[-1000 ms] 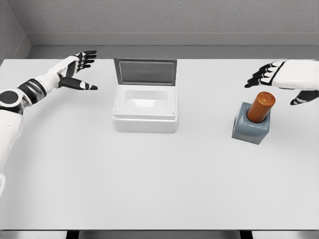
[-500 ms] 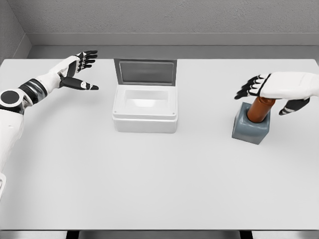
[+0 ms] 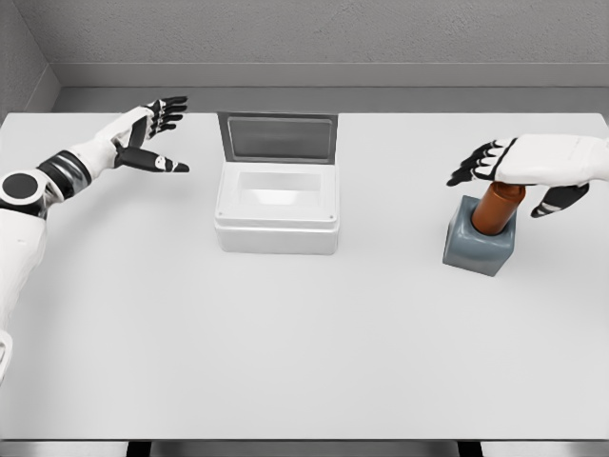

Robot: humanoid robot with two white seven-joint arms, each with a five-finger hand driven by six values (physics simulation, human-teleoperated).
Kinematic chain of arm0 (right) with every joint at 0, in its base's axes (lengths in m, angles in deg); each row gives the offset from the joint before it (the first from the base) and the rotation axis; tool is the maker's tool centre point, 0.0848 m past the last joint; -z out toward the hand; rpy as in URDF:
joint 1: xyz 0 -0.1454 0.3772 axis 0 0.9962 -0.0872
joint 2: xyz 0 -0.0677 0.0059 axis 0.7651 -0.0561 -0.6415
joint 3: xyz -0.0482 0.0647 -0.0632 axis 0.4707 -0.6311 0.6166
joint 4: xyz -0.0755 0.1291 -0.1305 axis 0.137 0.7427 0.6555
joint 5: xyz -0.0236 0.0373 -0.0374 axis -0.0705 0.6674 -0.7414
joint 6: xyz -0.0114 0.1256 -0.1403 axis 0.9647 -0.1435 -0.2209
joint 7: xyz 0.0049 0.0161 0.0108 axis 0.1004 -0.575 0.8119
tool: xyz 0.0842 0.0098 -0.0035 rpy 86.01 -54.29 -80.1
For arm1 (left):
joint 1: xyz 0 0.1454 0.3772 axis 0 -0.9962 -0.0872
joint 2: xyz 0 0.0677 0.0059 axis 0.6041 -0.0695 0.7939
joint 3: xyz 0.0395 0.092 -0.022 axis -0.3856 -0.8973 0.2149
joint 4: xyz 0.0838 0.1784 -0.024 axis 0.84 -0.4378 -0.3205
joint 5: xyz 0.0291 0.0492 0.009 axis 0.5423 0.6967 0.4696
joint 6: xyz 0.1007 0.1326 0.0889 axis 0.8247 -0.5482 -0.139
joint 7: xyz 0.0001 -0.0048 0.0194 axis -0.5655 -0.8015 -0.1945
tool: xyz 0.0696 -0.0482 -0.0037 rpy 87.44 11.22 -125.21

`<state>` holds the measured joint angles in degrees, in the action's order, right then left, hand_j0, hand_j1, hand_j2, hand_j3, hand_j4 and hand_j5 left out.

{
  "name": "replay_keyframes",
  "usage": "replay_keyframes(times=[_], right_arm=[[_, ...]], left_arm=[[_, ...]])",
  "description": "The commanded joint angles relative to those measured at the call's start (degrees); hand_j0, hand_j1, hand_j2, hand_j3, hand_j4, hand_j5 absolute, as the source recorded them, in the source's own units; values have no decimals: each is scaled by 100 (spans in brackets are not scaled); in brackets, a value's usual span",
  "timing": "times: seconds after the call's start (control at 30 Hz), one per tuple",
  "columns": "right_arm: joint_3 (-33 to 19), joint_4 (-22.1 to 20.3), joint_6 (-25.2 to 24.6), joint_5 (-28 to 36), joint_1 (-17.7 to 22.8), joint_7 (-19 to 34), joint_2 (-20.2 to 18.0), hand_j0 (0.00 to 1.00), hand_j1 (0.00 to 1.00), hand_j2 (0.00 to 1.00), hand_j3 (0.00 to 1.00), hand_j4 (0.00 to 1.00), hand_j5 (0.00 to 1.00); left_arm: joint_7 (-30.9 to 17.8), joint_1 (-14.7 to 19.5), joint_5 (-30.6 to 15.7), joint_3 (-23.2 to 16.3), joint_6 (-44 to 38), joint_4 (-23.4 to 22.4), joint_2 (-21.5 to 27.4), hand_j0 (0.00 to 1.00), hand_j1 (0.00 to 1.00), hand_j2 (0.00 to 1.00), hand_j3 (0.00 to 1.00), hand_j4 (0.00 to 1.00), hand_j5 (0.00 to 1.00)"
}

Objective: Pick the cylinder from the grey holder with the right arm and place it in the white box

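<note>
An orange-brown cylinder (image 3: 495, 209) stands tilted in the grey holder (image 3: 479, 242) at the right of the table. My right hand (image 3: 519, 171) hovers flat over the cylinder's top, hiding its upper end; its fingers (image 3: 473, 164) are spread and its thumb (image 3: 556, 200) hangs to the right, grasping nothing. The white box (image 3: 277, 209) sits at the table's middle back with its lid (image 3: 277, 138) raised. My left hand (image 3: 150, 133) floats open at the far left, well away from the box.
The white table (image 3: 304, 352) stretches wide in front of the box and holder. A grey wall runs along the back edge.
My right hand moved left and down from beside the cylinder to sit over its top. In the last half second it barely shifted. The left arm stayed put.
</note>
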<state>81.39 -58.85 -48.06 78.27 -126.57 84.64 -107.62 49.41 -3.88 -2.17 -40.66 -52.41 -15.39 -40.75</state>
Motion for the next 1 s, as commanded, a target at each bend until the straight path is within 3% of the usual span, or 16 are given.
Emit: replay_keyframes(times=[0.0,0.07,0.17,0.23,0.4,0.97], right_arm=[[-2,26,-6,14,0,20,-10,99,99,99,99,99,99],[-2,26,-6,5,35,29,-10,90,90,90,90,90,90],[-2,-1,-6,-4,35,29,-18,86,86,86,86,86,86],[7,8,-6,-4,35,47,-10,71,71,71,71,71,71],[7,26,-6,5,35,99,-18,49,49,49,49,49,49],[-72,26,-6,40,-44,99,-45,40,40,40,40,40,40]], left_arm=[[1,0,-36,29,-4,16,-1,100,100,100,100,100,100],[1,0,-36,29,-4,16,7,100,100,100,100,100,100],[1,0,-27,29,-13,-2,43,100,100,100,100,100,100],[1,0,-27,29,-13,-2,51,100,100,100,100,100,100],[1,0,-27,20,-5,-2,16,100,100,100,100,100,100],[1,-9,-36,11,-4,25,16,100,100,100,100,100,100]])
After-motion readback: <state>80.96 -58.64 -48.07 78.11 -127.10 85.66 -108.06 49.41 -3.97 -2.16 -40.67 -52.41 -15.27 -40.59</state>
